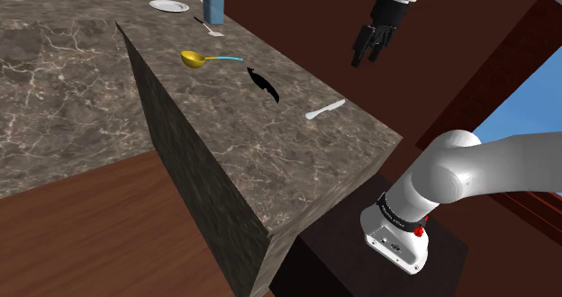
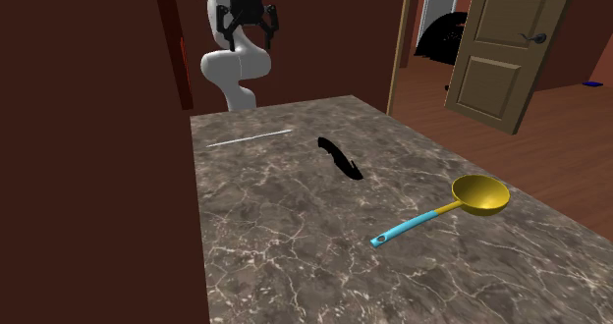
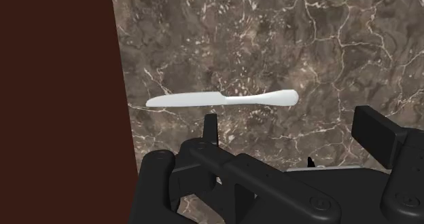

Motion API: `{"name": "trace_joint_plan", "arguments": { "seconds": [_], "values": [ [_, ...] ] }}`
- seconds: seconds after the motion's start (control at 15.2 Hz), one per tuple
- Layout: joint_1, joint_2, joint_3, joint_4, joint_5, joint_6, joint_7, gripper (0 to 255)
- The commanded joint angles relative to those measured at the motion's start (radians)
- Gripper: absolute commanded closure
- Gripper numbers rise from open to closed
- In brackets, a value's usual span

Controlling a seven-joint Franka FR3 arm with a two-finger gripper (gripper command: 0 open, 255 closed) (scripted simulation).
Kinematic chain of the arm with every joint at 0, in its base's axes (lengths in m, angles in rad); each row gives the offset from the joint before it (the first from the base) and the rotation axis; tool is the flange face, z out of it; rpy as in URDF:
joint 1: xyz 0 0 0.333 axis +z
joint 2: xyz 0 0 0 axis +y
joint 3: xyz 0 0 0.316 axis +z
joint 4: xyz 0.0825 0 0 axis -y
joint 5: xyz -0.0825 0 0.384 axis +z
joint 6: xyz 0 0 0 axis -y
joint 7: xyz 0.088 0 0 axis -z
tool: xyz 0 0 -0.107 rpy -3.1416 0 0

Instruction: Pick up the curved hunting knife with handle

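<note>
The gripper (image 1: pixel 371 43) hangs in the air off the near end of the marble counter (image 1: pixel 297 147), well above its top and touching nothing. Its two black fingers (image 3: pixel 210 124) stand apart with nothing between them, so the claw is open and empty. The curved black knife (image 1: pixel 264 82) lies flat on the counter near the middle of this long slab, well apart from the gripper. In the second exterior view it lies between the white table knife (image 2: pixel 250 137) on the arm's side and a ladle (image 2: pixel 479 194) with a yellow bowl and a blue handle farther from the arm. The white table knife lies flat near the counter's end, and in the wrist view it sits just beyond the open fingers, crosswise to them. At the far end of the counter stand a white plate (image 1: pixel 168 6) and a blue bottle (image 1: pixel 213 3). A small utensil (image 1: pixel 209 27) lies just beside them, perhaps a spoon, though it is too small to tell. A panelled door (image 2: pixel 506 47) stands ajar beyond the counter.
</note>
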Motion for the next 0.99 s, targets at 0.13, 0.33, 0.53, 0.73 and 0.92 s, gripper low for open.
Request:
{"name": "trace_joint_plan", "arguments": {
  "seconds": [0.13, 0.33, 0.53, 0.73, 0.92],
  "values": [
    [0.007, 0.066, 0.014, 0.008, 0.011, 0.049, 0.022, 0],
    [0.016, 0.171, 0.034, 0.030, 0.026, 0.118, 0.053, 0],
    [0.024, 0.281, 0.053, 0.064, 0.038, 0.180, 0.083, 0],
    [0.031, 0.394, 0.070, 0.110, 0.046, 0.233, 0.112, 0],
    [0.038, 0.510, 0.085, 0.168, 0.050, 0.278, 0.140, 0]
  ]
}}
